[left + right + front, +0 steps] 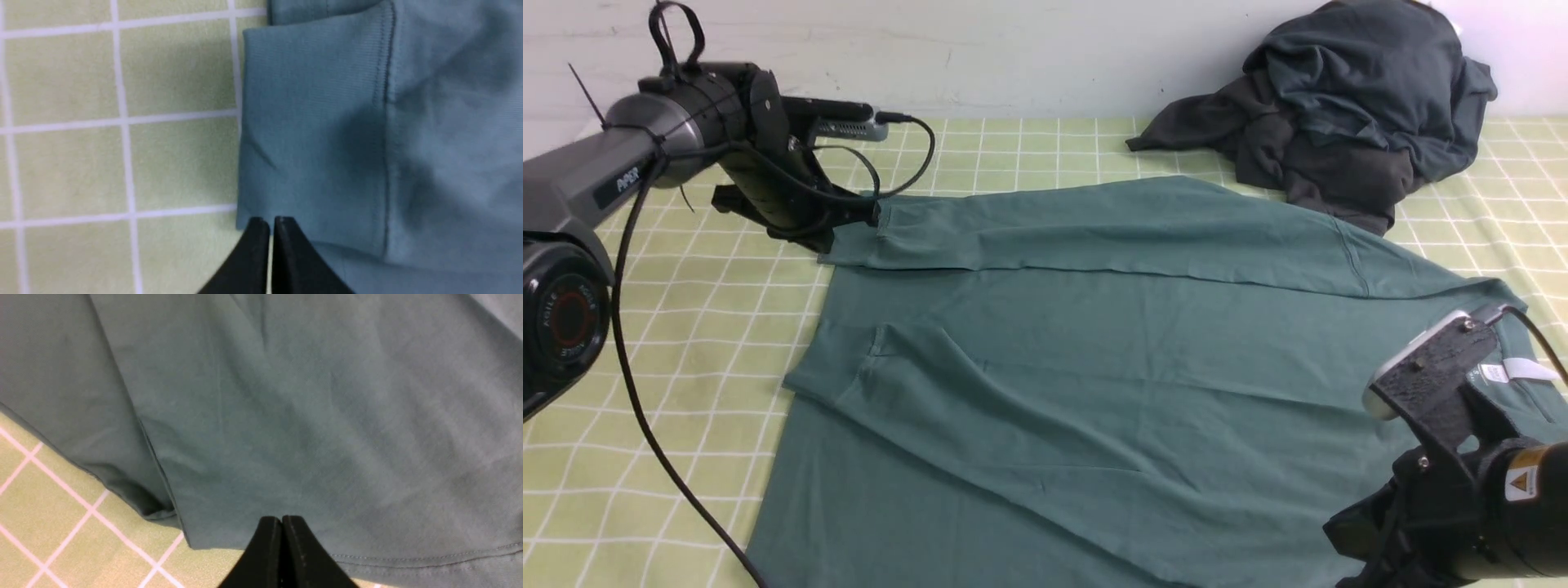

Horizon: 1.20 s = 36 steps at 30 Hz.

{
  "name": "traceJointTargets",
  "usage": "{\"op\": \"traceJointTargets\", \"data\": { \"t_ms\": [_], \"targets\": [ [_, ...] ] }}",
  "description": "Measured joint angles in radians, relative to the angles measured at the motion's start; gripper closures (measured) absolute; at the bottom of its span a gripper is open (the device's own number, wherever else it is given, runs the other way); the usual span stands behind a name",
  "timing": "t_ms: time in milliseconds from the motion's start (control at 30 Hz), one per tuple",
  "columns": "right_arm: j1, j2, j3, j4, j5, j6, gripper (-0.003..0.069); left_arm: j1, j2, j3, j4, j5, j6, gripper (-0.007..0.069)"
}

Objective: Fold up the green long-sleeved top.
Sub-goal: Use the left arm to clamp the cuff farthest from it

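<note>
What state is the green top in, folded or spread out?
Partly folded. The green top lies flat on the checked cloth, a sleeve folded across its far edge, cuff at the left; the body is unfolded.

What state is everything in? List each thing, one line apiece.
green long-sleeved top: spread flat, sleeves folded in over the body, body not yet folded.
left gripper: shut, empty, tips at the corner of the cuff.
right gripper: shut, empty, over the top's edge.
dark clothes: heaped at the far right.
checked cloth: lying flat under the top.
</note>
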Motion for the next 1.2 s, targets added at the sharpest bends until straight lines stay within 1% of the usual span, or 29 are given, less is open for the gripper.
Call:
{"op": "traceJointTargets", "data": {
  "t_ms": [100,200,300,433,467,500,533,567,600,667,733,767,800,833,867,900,933,1000,1100,1133,1167,1200],
  "targets": [
    [0.0,0.0,0.0,0.0,0.0,0.0,0.0673,0.0,-0.019,-0.027,0.002,0.032,0.0,0.0628],
    [0.0,0.0,0.0,0.004,0.0,0.0,0.0673,0.004,-0.012,-0.036,0.004,0.021,0.0,0.0623],
    [0.0,0.0,0.0,0.011,-0.001,0.0,0.0673,0.012,0.016,-0.036,0.005,-0.007,0.0,0.0592],
    [0.0,0.0,0.0,0.021,-0.002,0.0,0.0673,0.021,0.082,-0.035,0.005,-0.052,0.0,0.046],
    [0.0,0.0,0.0,0.021,-0.002,0.0,0.0673,0.022,0.084,-0.035,0.003,-0.054,0.0,0.0453],
    [0.0,0.0,0.0,0.022,-0.003,0.0,0.0673,0.022,0.095,-0.035,-0.003,-0.059,0.0,0.04],
    [0.0,0.0,0.0,0.022,-0.003,0.0,0.0673,0.022,0.095,-0.035,-0.006,-0.064,0.0,0.0389],
    [0.0,0.0,0.0,0.022,-0.003,0.0,0.0673,0.022,0.095,-0.036,-0.022,-0.071,0.0,0.0351],
    [0.0,0.0,0.0,0.022,-0.004,0.0,0.0673,0.022,0.096,-0.036,-0.031,-0.074,0.0,0.0337],
    [0.0,0.0,0.0,0.022,-0.004,0.0,0.0673,0.022,0.096,-0.036,-0.042,-0.077,0.0,0.0335],
    [0.0,0.0,0.0,0.022,-0.006,0.0,0.0673,0.022,0.096,-0.036,-0.049,-0.077,0.001,0.0356],
    [0.0,0.0,0.0,0.022,-0.007,0.0,0.0673,0.022,0.097,-0.036,-0.056,-0.077,0.01,0.0399],
    [0.0,0.0,0.0,0.022,-0.007,0.0,0.0673,0.022,0.097,-0.036,-0.056,-0.077,0.012,0.0414],
    [0.0,0.002,0.0,0.022,-0.007,0.0,0.0673,0.022,0.097,-0.036,-0.062,-0.075,0.031,0.0488],
    [0.0,0.002,0.0,0.022,-0.007,0.0,0.0673,0.022,0.097,-0.036,-0.063,-0.075,0.033,0.0498],
    [0.0,0.009,0.0,0.022,-0.008,0.0,0.0673,0.022,0.097,-0.036,-0.063,-0.073,0.055,0.0574],
    [0.0,0.014,0.0,0.022,-0.009,0.0,0.0673,0.022,0.097,-0.037,-0.063,-0.069,0.065,0.0596],
    [0.0,0.025,0.0,0.022,-0.009,0.0,0.0673,0.022,0.094,-0.045,-0.067,-0.038,0.078,0.0619],
    [0.0,0.03,0.0,0.022,-0.009,0.0,0.0673,0.022,0.073,-0.072,-0.082,0.054,0.08,0.0627],
    [0.0,0.03,0.0,0.022,-0.009,0.0,0.0673,0.022,0.071,-0.075,-0.084,0.062,0.08,0.0627],
    [0.0,0.03,0.0,0.022,-0.009,0.0,0.0673,0.02,0.041,-0.106,-0.086,0.138,0.082,0.0627],
    [0.0,0.03,0.0,0.022,-0.009,0.0,0.0673,0.019,0.026,-0.122,-0.086,0.174,0.084,0.0627]
  ]
}}
